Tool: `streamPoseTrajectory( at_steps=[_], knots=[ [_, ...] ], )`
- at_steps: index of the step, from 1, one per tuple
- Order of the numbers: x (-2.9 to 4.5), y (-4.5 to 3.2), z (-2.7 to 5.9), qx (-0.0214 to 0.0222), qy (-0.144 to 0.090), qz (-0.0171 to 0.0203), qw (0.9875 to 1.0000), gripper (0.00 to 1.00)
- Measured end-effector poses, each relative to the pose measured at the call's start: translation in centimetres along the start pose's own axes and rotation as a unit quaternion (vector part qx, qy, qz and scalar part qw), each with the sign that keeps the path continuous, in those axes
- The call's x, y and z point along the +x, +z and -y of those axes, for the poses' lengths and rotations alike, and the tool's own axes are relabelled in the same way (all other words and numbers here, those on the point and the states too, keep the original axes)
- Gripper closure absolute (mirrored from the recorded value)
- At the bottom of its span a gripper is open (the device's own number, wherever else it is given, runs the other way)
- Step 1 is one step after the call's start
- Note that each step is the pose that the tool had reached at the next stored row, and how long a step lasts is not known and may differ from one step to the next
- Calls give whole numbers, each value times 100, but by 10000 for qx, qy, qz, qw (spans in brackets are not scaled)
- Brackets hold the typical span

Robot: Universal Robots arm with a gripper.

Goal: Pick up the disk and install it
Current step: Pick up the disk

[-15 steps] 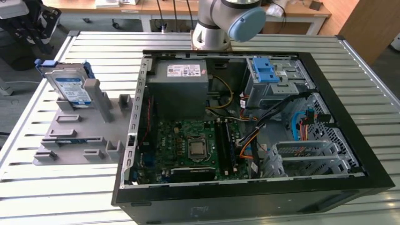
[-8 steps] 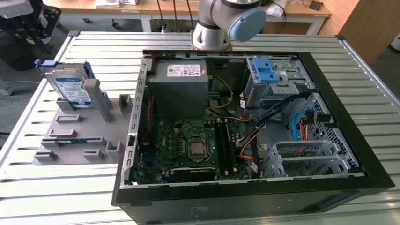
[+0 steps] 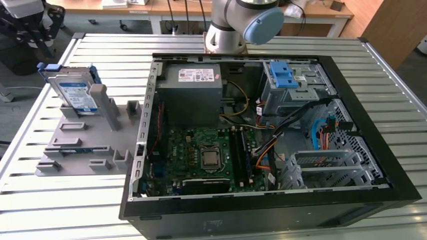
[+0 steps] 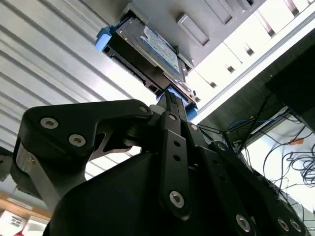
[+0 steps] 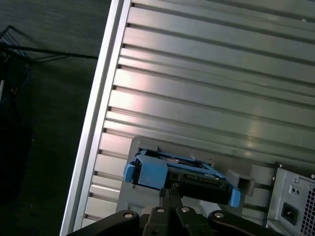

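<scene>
Presently: disk (image 3: 73,92), upright on edge in the grey holder (image 3: 80,145) on the slatted table (image 3: 67,200), to the exterior view's left of the open computer case (image 3: 267,130). Gripper (image 5: 170,192), fingers drawn together, empty, pointed at the disk's blue-framed edge.

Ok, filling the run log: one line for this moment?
disk: upright in grey holder | gripper: not holding disk | install: not done
</scene>
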State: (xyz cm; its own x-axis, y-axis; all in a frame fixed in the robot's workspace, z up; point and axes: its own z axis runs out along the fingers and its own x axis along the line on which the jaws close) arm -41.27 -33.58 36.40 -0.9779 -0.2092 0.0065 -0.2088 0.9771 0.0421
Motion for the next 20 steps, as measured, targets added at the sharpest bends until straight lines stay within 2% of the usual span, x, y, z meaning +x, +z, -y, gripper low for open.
streamPoseTrajectory(
  at_steps=[5,7,10,14,15,20],
  knots=[
    [0,4,0,3,-449,-19,9990,89],
    [0,5,0,4,-628,-27,9980,89],
    [0,8,0,6,-905,-38,9959,89],
    [0,11,1,8,-1284,-54,9917,89],
    [0,12,1,9,-1459,-61,9893,89],
    [0,14,0,-28,-1788,-48,9839,89]
  ],
)
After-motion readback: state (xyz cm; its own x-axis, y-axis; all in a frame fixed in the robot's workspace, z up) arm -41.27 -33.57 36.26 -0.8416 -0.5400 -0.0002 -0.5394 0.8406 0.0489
